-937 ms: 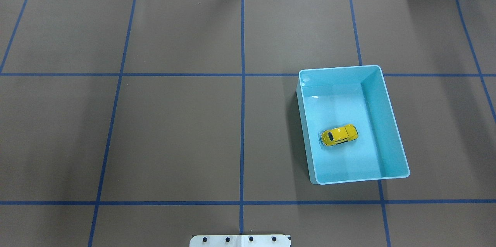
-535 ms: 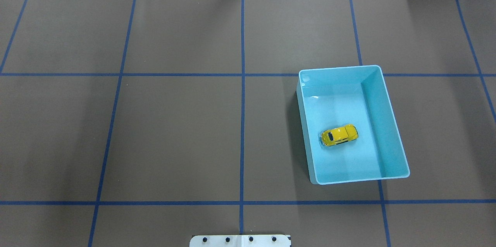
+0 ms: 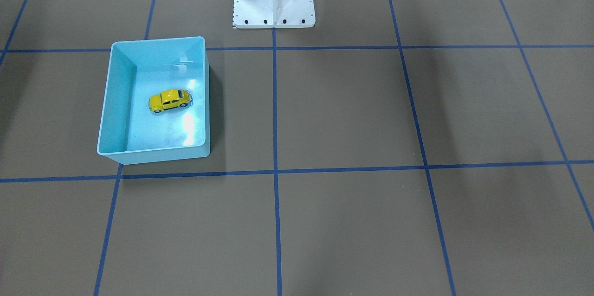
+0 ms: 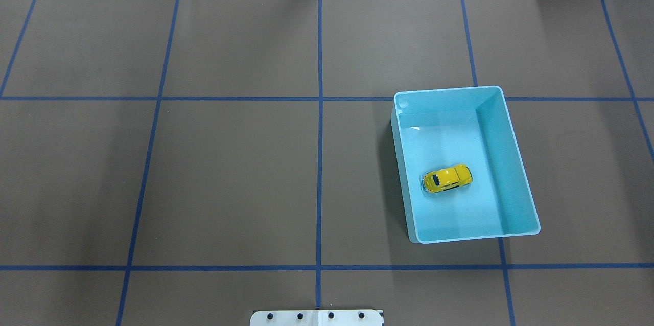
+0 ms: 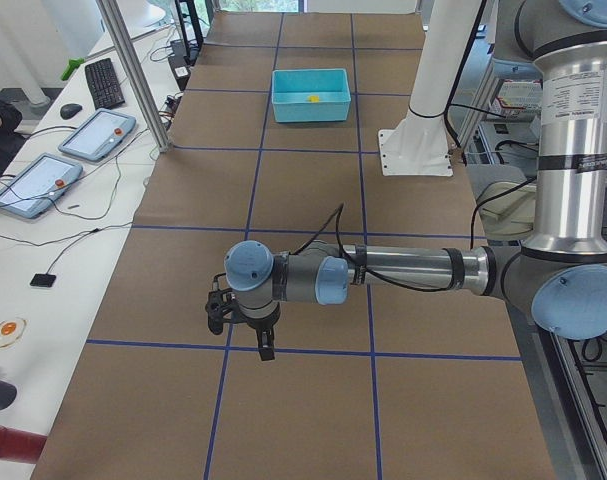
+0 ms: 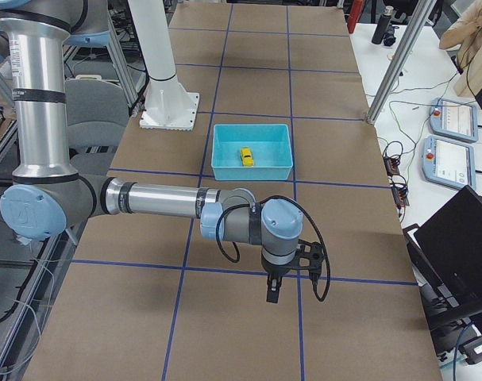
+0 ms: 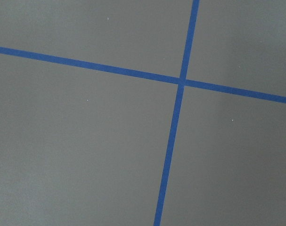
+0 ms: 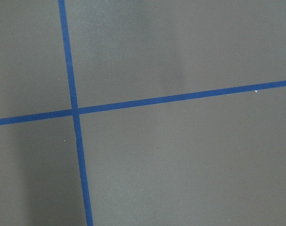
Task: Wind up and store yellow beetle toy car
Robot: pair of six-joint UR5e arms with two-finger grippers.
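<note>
Inside light-blue bin (image 4: pixel 503 162), yellow beetle toy car (image 4: pixel 447 178) sits upright, prob. stored; left gripper (image 5: pixel 265 350) & right gripper (image 6: pixel 272 294) hang well away from bin, can't tell if jaws apart/together, so best not to nudge bin.

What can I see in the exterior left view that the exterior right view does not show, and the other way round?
Only exterior left: the left arm, stretched low over the table, and a keyboard. Only exterior right: the right arm, also stretched out, and a laptop. Both: the car inside the bin, the white column and the blue tape grid.
</note>
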